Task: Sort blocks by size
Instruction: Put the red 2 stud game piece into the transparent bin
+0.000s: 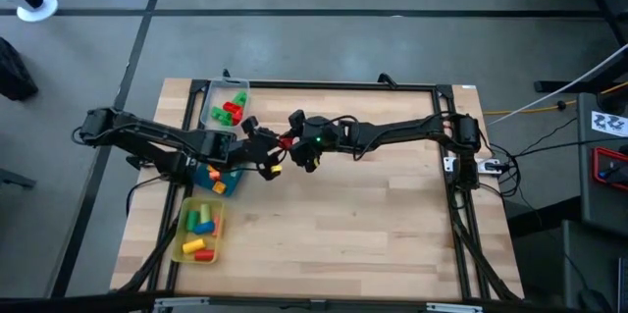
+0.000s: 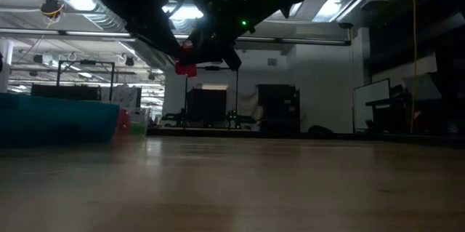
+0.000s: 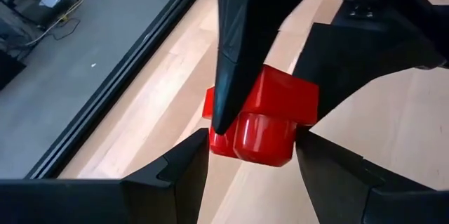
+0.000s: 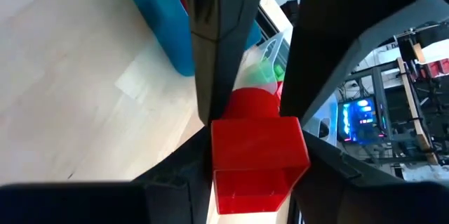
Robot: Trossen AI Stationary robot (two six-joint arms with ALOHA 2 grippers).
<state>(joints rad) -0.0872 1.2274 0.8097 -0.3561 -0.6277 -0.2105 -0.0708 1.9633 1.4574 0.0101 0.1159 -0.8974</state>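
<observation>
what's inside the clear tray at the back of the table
The clear tray holds a few green and red blocks. Its near right corner is covered by the left arm, but the blocks are in plain view.

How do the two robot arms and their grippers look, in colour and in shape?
Both arms are black and slender, built of jointed segments with black cables along them. The right arm has a small green light near its wrist. The left arm shows no light. The left gripper and the right gripper each have two flat black fingers that taper toward the tip.
</observation>
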